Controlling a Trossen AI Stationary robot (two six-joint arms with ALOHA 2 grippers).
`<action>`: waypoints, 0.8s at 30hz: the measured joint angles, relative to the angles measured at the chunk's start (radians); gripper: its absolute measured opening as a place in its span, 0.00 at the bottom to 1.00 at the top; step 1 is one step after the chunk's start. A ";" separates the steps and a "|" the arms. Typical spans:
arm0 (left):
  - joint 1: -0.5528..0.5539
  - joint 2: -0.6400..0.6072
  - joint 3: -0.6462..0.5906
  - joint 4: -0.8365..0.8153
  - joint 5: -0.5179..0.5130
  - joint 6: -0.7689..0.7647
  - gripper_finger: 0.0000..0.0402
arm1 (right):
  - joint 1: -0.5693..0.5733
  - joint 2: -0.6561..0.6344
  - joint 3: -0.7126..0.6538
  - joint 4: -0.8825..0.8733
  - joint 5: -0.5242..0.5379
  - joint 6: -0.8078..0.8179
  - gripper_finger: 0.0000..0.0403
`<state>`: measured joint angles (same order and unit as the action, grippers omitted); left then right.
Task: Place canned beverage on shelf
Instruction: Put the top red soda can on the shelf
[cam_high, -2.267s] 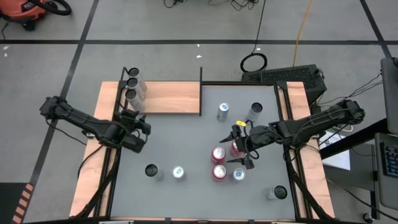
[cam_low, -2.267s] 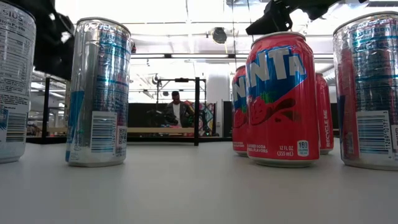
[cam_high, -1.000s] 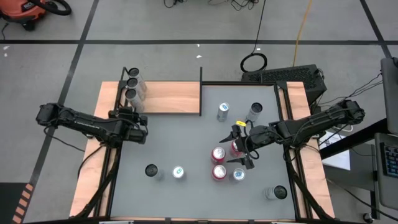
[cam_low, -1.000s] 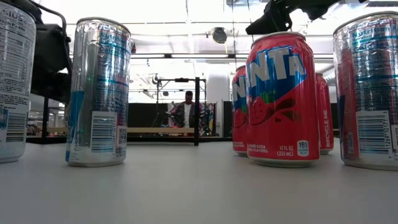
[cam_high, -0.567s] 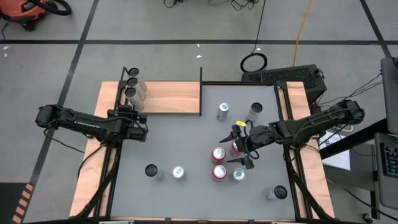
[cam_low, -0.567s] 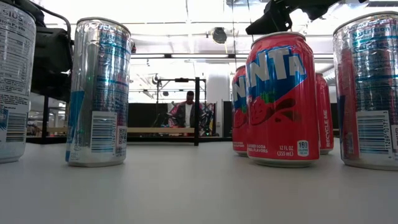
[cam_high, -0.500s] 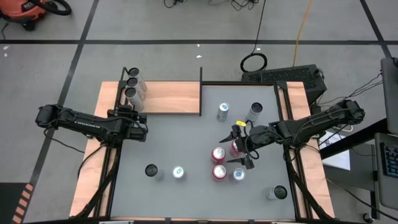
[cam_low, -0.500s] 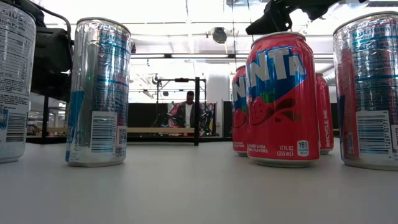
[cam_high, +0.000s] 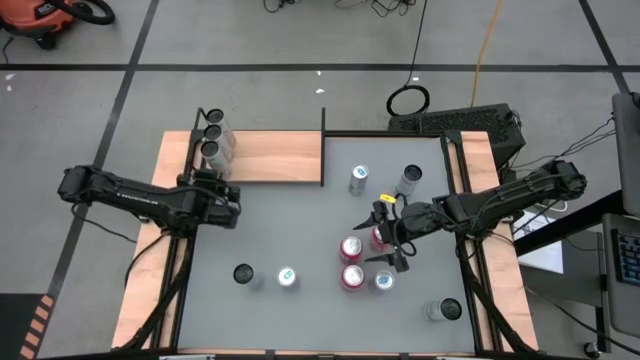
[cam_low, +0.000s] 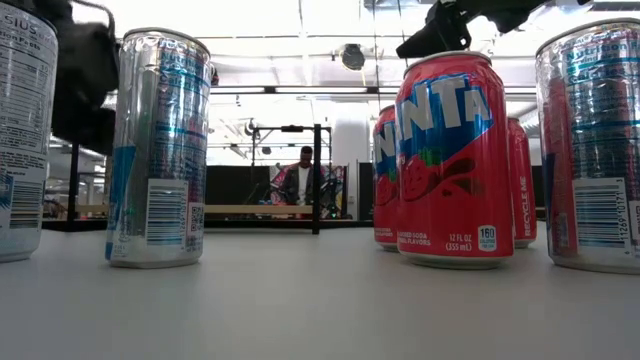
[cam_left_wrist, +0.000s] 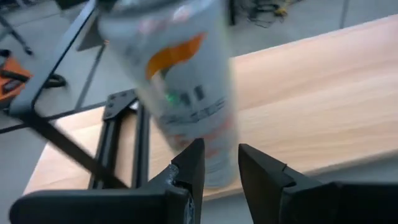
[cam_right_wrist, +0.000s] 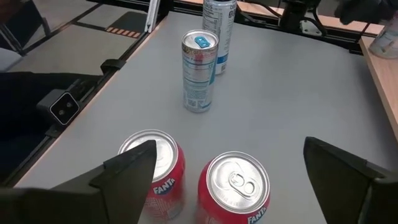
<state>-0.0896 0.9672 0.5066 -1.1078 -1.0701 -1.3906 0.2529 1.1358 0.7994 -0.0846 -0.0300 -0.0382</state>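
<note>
- Left gripper (cam_high: 224, 203) at the table's left edge, just in front of the shelf (cam_high: 275, 157); fingers (cam_left_wrist: 189, 167) parted with a narrow gap, clamped on nothing
- Seen in the left wrist view just beyond those fingertips: a silver can with an orange mark (cam_left_wrist: 177, 87), standing on the shelf's (cam_left_wrist: 311, 99) wood board near its front edge, apart from the fingers
- From above, three silver cans in a row (cam_high: 212, 135) at the shelf's left end, the nearest one (cam_high: 211, 153) just ahead of the left gripper
- On the grey table (cam_high: 290, 225), toward the front left: a dark-topped can (cam_high: 243, 273) and a silver can (cam_high: 287, 277) side by side, near each other, not touching
- Toward the far middle: a slim silver can (cam_high: 358, 178) and another with a dark top (cam_high: 409, 180)
- Right gripper (cam_high: 388, 237) hovering over the cluster of red cans (cam_high: 351, 262), fingers (cam_right_wrist: 127, 168) spread wide, holding nothing
- In the right wrist view, two red Fanta cans (cam_right_wrist: 235, 186) upright between and below the spread fingers
- Beside the red cans on the right, a silver can (cam_high: 384, 281); one more can (cam_high: 441, 311) near the front right corner
- Low view: a person (cam_low: 304, 180) standing far behind the table
</note>
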 joint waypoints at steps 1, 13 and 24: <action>-0.006 -0.001 0.028 -0.015 0.018 0.023 0.25 | 0.004 0.000 0.000 0.000 0.000 0.000 0.85; -0.146 -0.002 0.355 0.238 0.062 0.540 0.25 | 0.057 0.026 0.000 0.091 0.030 0.013 0.85; -0.231 -0.001 0.361 0.978 0.462 1.308 0.25 | 0.106 0.026 0.007 0.177 0.195 0.273 0.85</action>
<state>-0.3203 0.9665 0.8677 -0.1297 -0.6083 -0.0827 0.3589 1.1614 0.8060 0.0922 0.1649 0.2353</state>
